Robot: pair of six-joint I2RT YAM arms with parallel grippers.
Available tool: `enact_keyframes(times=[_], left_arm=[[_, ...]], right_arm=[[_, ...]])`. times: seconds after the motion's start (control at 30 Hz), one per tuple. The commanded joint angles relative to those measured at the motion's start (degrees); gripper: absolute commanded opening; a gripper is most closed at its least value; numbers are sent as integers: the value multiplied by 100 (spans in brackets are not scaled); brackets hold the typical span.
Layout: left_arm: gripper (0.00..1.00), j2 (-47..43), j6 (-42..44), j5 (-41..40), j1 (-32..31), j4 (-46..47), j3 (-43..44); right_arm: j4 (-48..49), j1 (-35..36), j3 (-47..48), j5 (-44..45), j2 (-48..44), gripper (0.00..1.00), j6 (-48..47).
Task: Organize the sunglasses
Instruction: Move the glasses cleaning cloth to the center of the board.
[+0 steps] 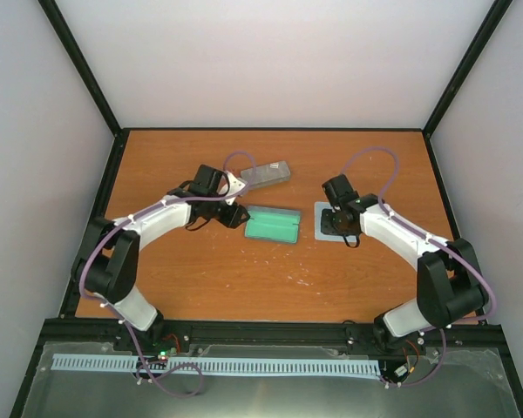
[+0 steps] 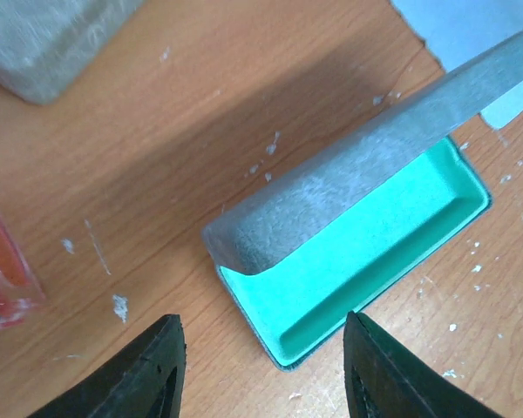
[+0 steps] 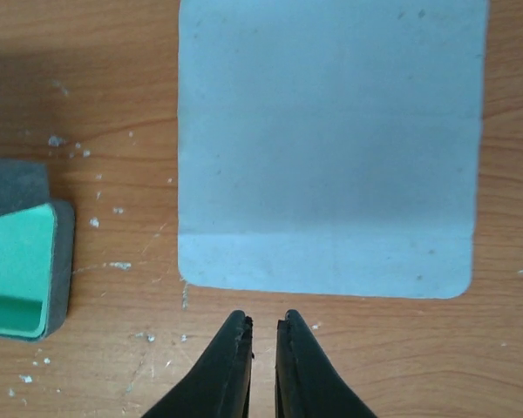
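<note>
Mid-table, I log left gripper (image 2: 261,320) spread wide, empty, at the open green-lined case (image 2: 366,248). Sunglasses (image 2: 4,270) lie left of that case, mostly out of frame. Right gripper (image 3: 263,324) pinched almost closed, empty, beside the blue cloth (image 3: 331,148).

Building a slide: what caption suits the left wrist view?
Open left gripper poised above the open grey case, green interior empty.

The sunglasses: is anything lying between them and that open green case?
Nothing visible: in the left wrist view only bare table lies between the sunglasses and the open case, whose lid is up.
</note>
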Motion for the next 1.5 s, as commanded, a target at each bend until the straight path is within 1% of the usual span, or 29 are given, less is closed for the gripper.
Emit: enact_keyframes(times=[0.0, 0.23, 0.37, 0.53, 0.7, 0.9, 1.07, 1.27, 1.47], left_arm=[[51, -402, 126, -180, 42, -97, 100], [51, -629, 208, -99, 283, -208, 141], [51, -684, 266, -9, 441, -263, 176], [51, -734, 309, 33, 552, -269, 94], [50, -779, 346, 77, 613, -256, 25], [50, -713, 364, 179, 619, -212, 41], [49, -575, 396, 379, 618, -264, 186], [49, -555, 412, 484, 586, -316, 344], [49, -662, 439, 474, 501, -393, 312]], right_arm=[[201, 65, -310, -172, -17, 10, -124], [534, 65, -330, 127, 452, 4, -154], [698, 64, -134, 242, 808, 4, -244], [731, 65, 173, 162, 1366, 4, -295], [776, 64, 74, -93, 1576, 4, -235], [820, 124, -474, -354, 1331, 4, -31], [742, 422, -927, -443, 1004, 4, 254], [625, 1053, -1344, -548, 584, 4, 847], [484, 1791, -1679, -544, 205, 4, 1557]])
